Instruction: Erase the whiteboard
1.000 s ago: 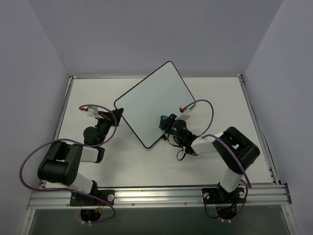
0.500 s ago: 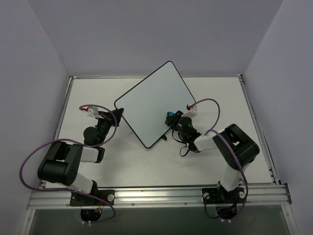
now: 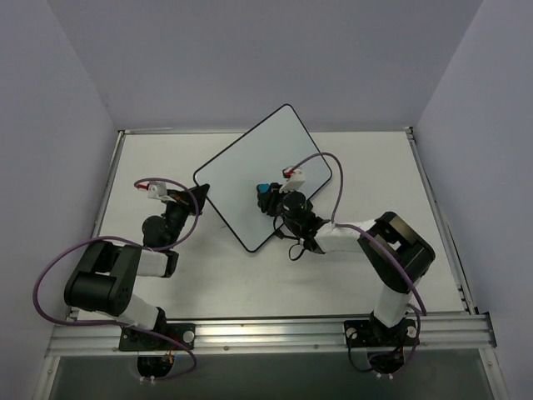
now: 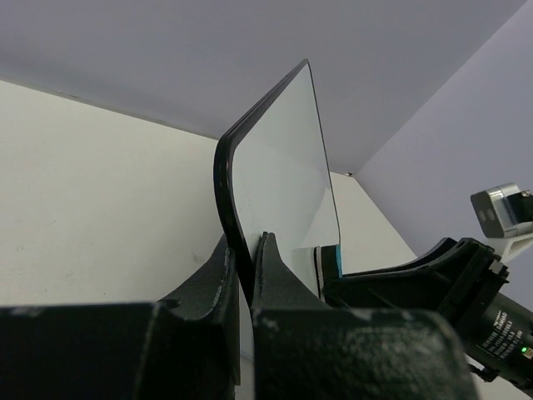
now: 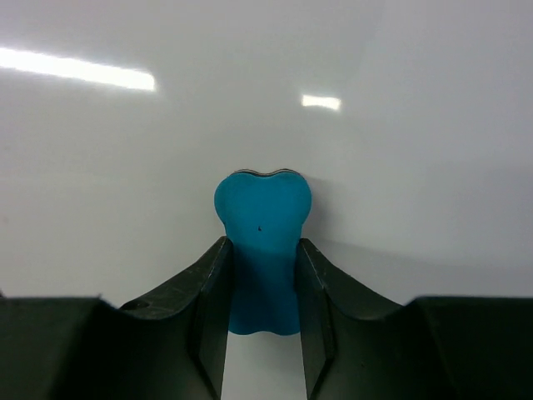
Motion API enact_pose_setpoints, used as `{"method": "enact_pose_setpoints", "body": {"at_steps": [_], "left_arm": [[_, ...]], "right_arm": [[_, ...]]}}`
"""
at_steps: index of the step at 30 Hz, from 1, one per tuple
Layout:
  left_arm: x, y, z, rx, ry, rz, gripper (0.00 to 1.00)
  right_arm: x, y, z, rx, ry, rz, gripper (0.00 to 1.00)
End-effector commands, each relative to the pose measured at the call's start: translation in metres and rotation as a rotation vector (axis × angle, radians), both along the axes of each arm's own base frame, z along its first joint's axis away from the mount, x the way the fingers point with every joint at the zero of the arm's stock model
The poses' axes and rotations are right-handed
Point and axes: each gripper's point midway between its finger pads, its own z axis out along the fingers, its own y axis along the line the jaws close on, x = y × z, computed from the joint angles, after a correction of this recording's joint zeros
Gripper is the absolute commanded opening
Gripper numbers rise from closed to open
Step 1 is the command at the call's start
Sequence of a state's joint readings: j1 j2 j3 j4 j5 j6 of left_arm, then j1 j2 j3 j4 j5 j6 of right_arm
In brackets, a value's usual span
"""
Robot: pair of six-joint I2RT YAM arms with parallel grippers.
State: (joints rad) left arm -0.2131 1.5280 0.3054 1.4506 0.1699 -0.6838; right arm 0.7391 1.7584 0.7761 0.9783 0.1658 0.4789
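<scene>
Top external — right end effector [image 3: 270,201] over whiteboard [image 3: 246,171], pinching eraser [image 3: 263,192]; left end effector [image 3: 200,194] clamped on its edge.

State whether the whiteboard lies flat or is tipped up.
Tipped up: the left tool grips the whiteboard by its near edge, and it slants steeply up off the table.

Two-tone machinery: the left arm [image 3: 100,279] and right arm [image 3: 400,250] pair bulky black joint housings with white link segments. A purple cable [image 3: 39,283] loops off the left arm, and a second purple cable [image 3: 321,156] arcs from the right arm's wrist, where a small white module [image 3: 293,173] carries a red mark. The left gripper [image 4: 246,240] and right gripper [image 5: 262,242] have matte black, grainy fingers [image 5: 208,292] tapering to blunt tips. White lettering [image 4: 500,318] and a green light [image 4: 523,350] mark the right arm's black wrist housing.
</scene>
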Motion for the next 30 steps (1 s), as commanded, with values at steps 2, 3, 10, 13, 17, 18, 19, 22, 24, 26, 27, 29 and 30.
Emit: {"method": "enact_pose_setpoints", "body": {"at_steps": [2,3,10,13,17,18,19,22,24,26,27,29,30], "left_arm": [[-0.018,-0.027,-0.039,0.269,-0.014,-0.152,0.02],[-0.019,-0.027,-0.039,0.27,-0.015,-0.153,0.02],[-0.019,-0.028,-0.039,0.269,-0.017,-0.156,0.02],[-0.019,-0.028,-0.038,0.269,-0.018,-0.156,0.02],[-0.02,-0.028,-0.038,0.271,-0.019,-0.156,0.02],[-0.019,-0.028,-0.038,0.27,-0.02,-0.156,0.02],[-0.019,-0.028,-0.038,0.271,-0.019,-0.156,0.02],[-0.019,-0.028,-0.038,0.27,-0.02,-0.156,0.02],[-0.019,-0.028,-0.038,0.272,-0.021,-0.157,0.02],[-0.019,-0.028,-0.038,0.272,-0.02,-0.159,0.02],[-0.019,-0.028,-0.038,0.272,-0.022,-0.16,0.02],[-0.019,-0.028,-0.038,0.272,-0.022,-0.158,0.02],[-0.02,-0.029,-0.038,0.273,-0.023,-0.161,0.02]], "right_arm": [[-0.044,0.055,-0.023,-0.118,0.109,0.227,0.0],[-0.045,0.058,-0.022,-0.124,0.11,0.229,0.0],[-0.061,0.093,-0.018,-0.153,0.119,0.303,0.0],[-0.063,0.107,-0.015,-0.172,0.11,0.327,0.0],[-0.062,0.121,-0.003,-0.179,0.087,0.342,0.0],[-0.06,0.126,0.0,-0.176,0.081,0.344,0.0],[-0.06,0.127,0.002,-0.18,0.082,0.346,0.0],[-0.053,0.127,0.005,-0.192,0.082,0.321,0.0],[-0.05,0.128,0.008,-0.194,0.082,0.311,0.0],[-0.043,0.129,0.013,-0.216,0.084,0.285,0.0],[-0.039,0.127,0.009,-0.236,0.092,0.267,0.0],[-0.03,0.122,0.008,-0.246,0.108,0.242,0.0],[-0.027,0.12,0.008,-0.239,0.114,0.233,0.0]]}}
